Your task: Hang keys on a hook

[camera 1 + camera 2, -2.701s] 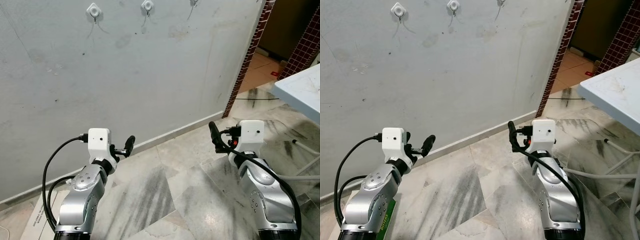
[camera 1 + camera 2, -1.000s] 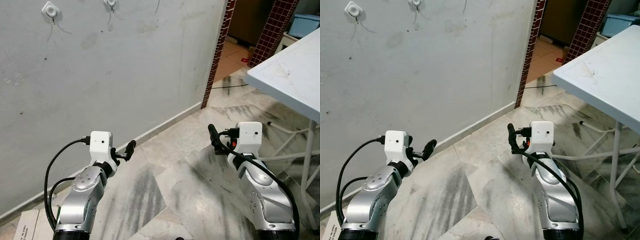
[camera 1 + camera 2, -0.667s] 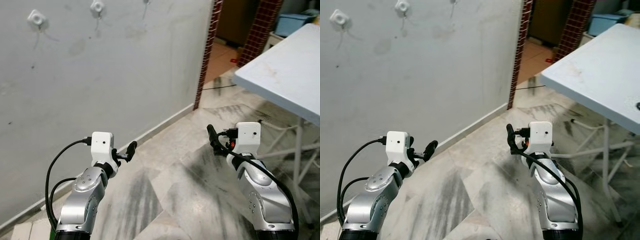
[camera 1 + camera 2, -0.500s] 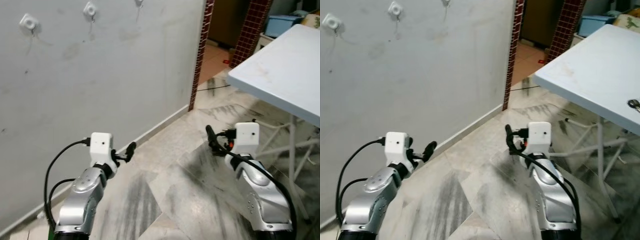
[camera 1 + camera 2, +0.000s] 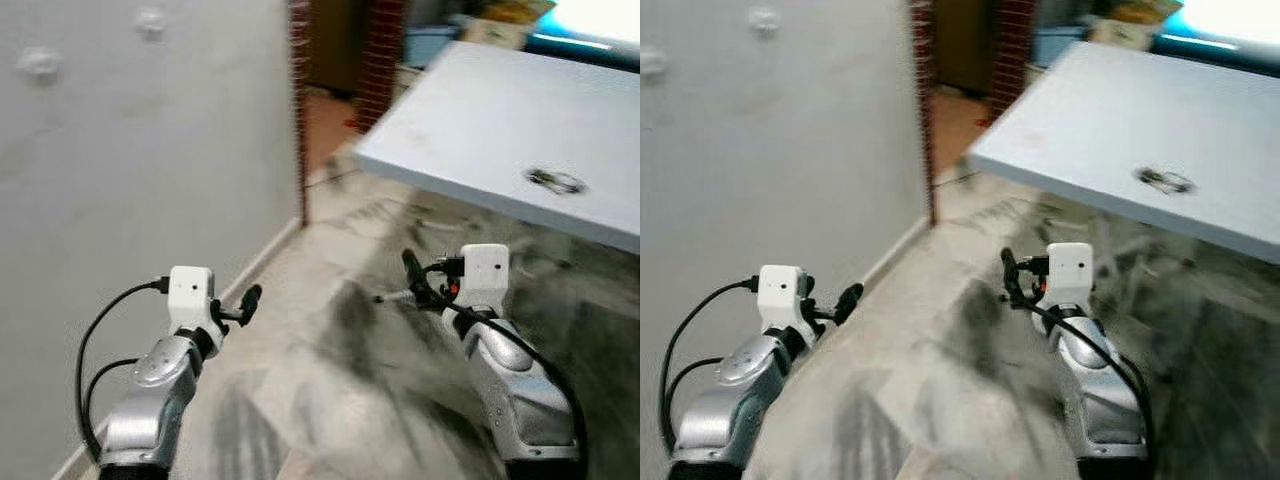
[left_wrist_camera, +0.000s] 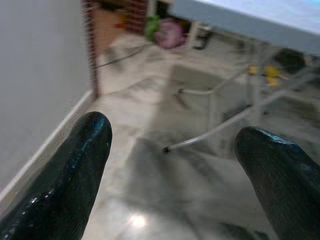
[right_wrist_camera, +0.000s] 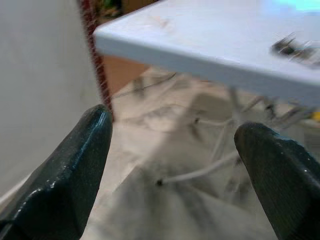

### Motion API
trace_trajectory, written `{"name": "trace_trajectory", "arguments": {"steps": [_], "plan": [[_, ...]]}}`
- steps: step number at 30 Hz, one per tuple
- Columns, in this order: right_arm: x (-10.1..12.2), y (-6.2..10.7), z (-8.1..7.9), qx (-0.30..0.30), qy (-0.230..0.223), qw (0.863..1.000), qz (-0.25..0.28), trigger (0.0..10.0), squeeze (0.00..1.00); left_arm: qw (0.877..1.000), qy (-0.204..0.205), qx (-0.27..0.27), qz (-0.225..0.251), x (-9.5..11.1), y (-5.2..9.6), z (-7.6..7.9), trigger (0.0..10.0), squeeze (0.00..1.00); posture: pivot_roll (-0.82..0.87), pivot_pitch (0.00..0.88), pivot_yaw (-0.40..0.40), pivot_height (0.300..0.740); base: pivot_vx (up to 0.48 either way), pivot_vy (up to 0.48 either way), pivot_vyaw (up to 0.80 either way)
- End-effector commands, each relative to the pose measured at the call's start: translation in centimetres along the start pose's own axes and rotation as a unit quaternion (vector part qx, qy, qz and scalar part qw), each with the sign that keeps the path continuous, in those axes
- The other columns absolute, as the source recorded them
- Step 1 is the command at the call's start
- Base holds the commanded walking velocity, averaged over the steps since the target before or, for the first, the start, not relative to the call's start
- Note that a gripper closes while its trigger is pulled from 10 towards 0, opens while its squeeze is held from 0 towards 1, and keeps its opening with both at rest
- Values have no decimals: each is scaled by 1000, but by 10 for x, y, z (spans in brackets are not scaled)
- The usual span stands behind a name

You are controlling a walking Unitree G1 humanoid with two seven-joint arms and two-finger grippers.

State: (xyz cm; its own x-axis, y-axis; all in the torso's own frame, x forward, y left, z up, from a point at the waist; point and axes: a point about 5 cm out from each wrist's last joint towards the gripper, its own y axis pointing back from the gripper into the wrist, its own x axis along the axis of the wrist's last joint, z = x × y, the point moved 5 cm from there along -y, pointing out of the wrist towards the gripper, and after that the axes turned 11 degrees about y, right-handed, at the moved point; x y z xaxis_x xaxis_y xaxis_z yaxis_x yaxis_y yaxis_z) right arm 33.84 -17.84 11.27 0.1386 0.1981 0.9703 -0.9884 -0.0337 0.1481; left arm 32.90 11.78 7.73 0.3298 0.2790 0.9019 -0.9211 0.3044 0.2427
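One bunch of keys (image 5: 556, 181) on table (image 5: 470, 110)

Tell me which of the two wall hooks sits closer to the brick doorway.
The upper hook, further along the wall toward the brick doorway; the other hook sits lower and further left.

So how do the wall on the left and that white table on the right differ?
The wall stands upright and grey, with small white hooks high on it and nothing hanging from them. The table is a flat, level top on thin legs, with the keys lying on it. The wall rises on the robot's left, the table on its right. Both are pale and plain, and both look blurred.
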Motion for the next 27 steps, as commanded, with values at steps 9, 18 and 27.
{"name": "trace_trajectory", "arguments": {"steps": [9, 18, 27], "plan": [[10, -2, -11, 11, -6, 1000, 15, 10000, 0, 1000, -7, 23, -1, 3, 3, -16, 10000, 0, -52, 67, 50, 740, 284, 0, -756], [11, -2, -12, 9, -9, 1000, 17, 10000, 0, 1000, -6, 21, -4, 2, 3, -15, 10000, 0, -48, 68, 50, 740, 284, 0, -246], [11, -2, -13, 15, -9, 1000, 19, 10000, 0, 1000, -5, 21, -5, 1, 3, -14, 10000, 0, -50, 67, 50, 740, 284, 0, 0]]}}
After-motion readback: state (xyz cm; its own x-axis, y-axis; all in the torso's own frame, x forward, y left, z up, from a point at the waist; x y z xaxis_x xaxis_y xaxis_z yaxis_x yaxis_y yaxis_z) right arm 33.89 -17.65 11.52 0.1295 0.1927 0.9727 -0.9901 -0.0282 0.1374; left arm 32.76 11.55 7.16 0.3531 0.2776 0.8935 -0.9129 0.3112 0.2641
